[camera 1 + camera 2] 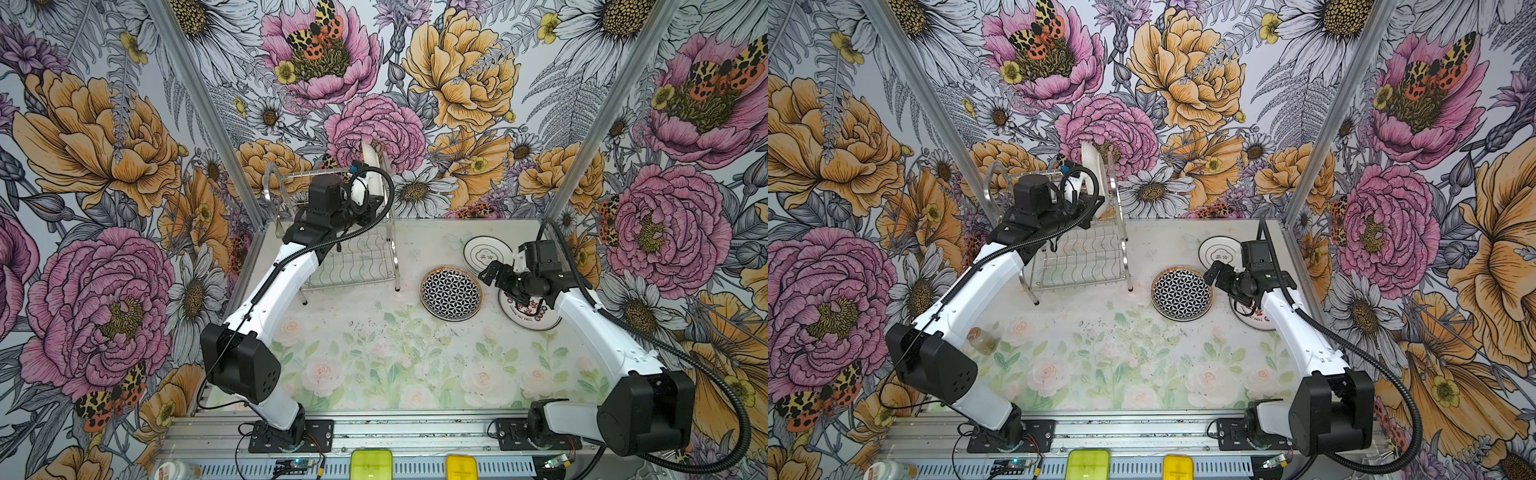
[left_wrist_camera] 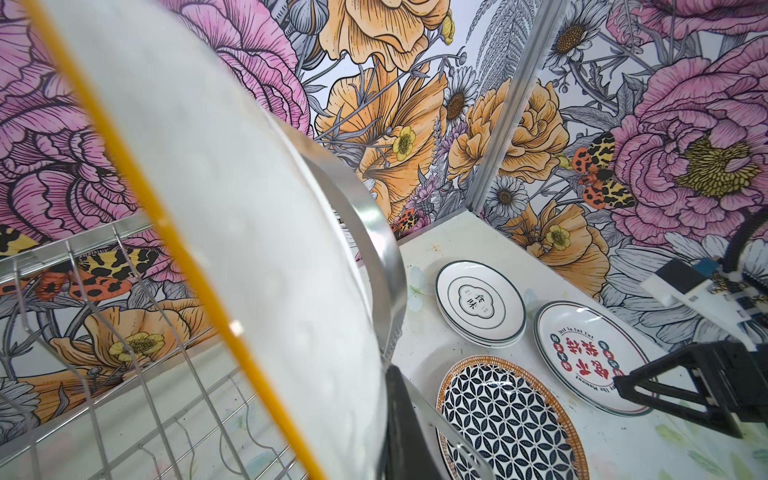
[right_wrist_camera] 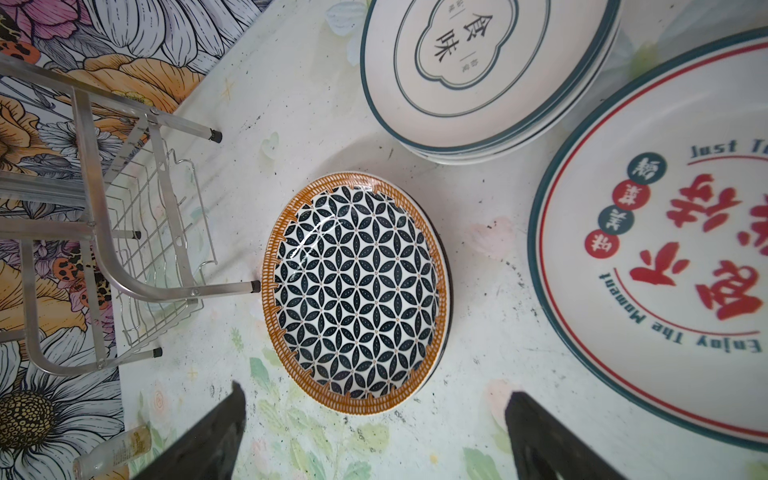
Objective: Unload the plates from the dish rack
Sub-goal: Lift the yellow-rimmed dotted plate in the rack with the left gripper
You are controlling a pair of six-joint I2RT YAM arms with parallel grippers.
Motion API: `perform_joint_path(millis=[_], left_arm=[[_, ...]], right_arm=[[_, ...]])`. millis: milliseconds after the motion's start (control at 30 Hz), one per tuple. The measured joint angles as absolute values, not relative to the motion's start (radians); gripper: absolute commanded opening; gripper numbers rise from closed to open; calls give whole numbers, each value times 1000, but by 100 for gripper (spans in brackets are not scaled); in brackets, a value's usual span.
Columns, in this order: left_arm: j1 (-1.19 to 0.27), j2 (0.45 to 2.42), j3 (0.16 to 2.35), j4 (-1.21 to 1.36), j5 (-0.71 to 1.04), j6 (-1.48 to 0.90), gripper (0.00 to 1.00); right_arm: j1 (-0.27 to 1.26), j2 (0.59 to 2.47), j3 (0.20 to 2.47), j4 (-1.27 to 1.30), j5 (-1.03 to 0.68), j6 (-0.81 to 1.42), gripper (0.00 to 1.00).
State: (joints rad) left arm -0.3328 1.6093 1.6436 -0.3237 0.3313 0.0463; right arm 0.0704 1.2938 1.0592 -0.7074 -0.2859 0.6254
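Top views, clock directions taken on the table as seen there.

- Rack (image 1: 353, 266) stands at about 10 o'clock on the table (image 1: 374, 353), legs down, next to the back wall.
- Yellow-rim plate (image 1: 372, 166) stands on edge, nearly upright, in the upper tier at the rack's 3 o'clock end, just inside the arched end frame. In the left wrist view this plate (image 2: 228, 208) fills the near field, with the steel arch right behind it. I cannot tell if it sits in a slot.
- Left gripper (image 1: 365, 199) is clamped on the yellow-rim plate's near edge; one dark finger (image 2: 399, 415) lies against the plate's white back.
- Petal plate (image 1: 451, 293) lies flat at about 2 o'clock on the table, close to the rack's near right leg.
- Green-rim stack (image 1: 484, 253) is at 1 o'clock from the petal plate, near but apart.
- Red-character plate (image 1: 536, 320) is at 4 o'clock from it, partly under the right arm.
- Right gripper (image 1: 492, 272) hangs above the table among these three, jaws wide apart, holding nothing; both fingers (image 3: 208, 440) frame the petal plate (image 3: 357, 286) in the right wrist view.
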Motion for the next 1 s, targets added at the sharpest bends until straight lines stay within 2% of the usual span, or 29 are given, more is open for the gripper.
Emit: perform_joint_path(millis=[1000], left_arm=[[-305, 1605, 1650, -295, 421, -2, 0]], right_arm=[[64, 1262, 1037, -707, -286, 626, 99]])
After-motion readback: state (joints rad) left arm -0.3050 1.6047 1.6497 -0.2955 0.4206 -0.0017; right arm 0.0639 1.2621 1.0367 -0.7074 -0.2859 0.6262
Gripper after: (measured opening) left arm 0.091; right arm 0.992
